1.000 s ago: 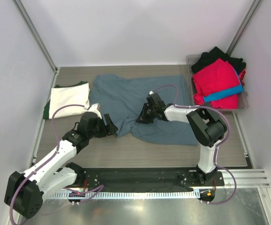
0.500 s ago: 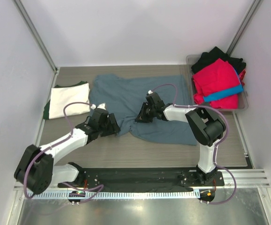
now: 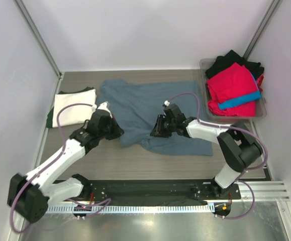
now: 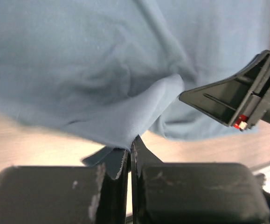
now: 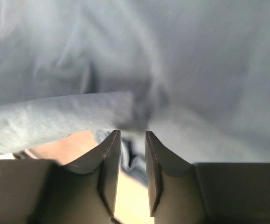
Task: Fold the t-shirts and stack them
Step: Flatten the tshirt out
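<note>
Now, from the left side of the table (image 3: pixel 135 163) across to the right:

- We see the cream-white t-shirt (image 3: pixel 74 108) lying folded at the far left, with the dark green t-shirt (image 3: pixel 89 90) under it and showing only as a thin edge.
- We find the left gripper (image 3: pixel 116 131) at the near left edge of the slate blue-grey t-shirt (image 3: pixel 145 103). In the left wrist view its fingers (image 4: pixel 111 182) are clamped tight on a fold of that cloth.
- We see the blue-grey shirt spread, rumpled, over the middle of the table.
- We find the right gripper (image 3: pixel 158 131) low over the shirt's near hem. In the right wrist view its fingers (image 5: pixel 109 158) stand close together with a slim gap, and we cannot tell whether cloth is pinched between them.
- We see a clear bin (image 3: pixel 260 114) at the far right holding the red t-shirt (image 3: pixel 233 83), the black t-shirt (image 3: pixel 230 57) and the bright blue t-shirt (image 3: pixel 238 100) in a heap.
</note>
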You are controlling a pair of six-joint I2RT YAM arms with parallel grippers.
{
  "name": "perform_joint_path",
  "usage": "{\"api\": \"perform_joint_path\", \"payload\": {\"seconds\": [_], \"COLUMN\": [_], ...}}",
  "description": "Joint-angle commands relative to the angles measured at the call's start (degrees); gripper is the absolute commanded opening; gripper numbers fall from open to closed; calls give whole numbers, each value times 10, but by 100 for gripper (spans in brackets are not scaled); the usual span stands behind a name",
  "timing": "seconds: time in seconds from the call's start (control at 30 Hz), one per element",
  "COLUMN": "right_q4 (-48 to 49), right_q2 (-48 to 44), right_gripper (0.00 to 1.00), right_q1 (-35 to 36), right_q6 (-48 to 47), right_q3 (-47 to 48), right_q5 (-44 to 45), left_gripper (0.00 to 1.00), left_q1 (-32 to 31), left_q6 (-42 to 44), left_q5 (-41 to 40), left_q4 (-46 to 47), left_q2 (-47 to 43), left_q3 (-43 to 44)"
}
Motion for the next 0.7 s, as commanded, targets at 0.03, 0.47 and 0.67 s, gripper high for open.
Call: {"api": "perform_joint_path", "payload": {"seconds": [0.03,0.47,0.67], "right_q4": [-33,-76,-94], "right_q2": [-67,-115,-141], "right_gripper": [41,53,53], "right_q1": [23,41,41], "right_q6": [-39,-69,-74], "right_q3": [-8,-4,-16], "right_q5": [31,68,83], "left_gripper": [0,0,5], "left_q1": [-3,56,92], "left_q6": [-23,-5,-2], "left_q5": [8,98,120], "left_q4": [-101,27,54], "left_q2": [-71,168,256], "left_q3": [-8,56,87]}}
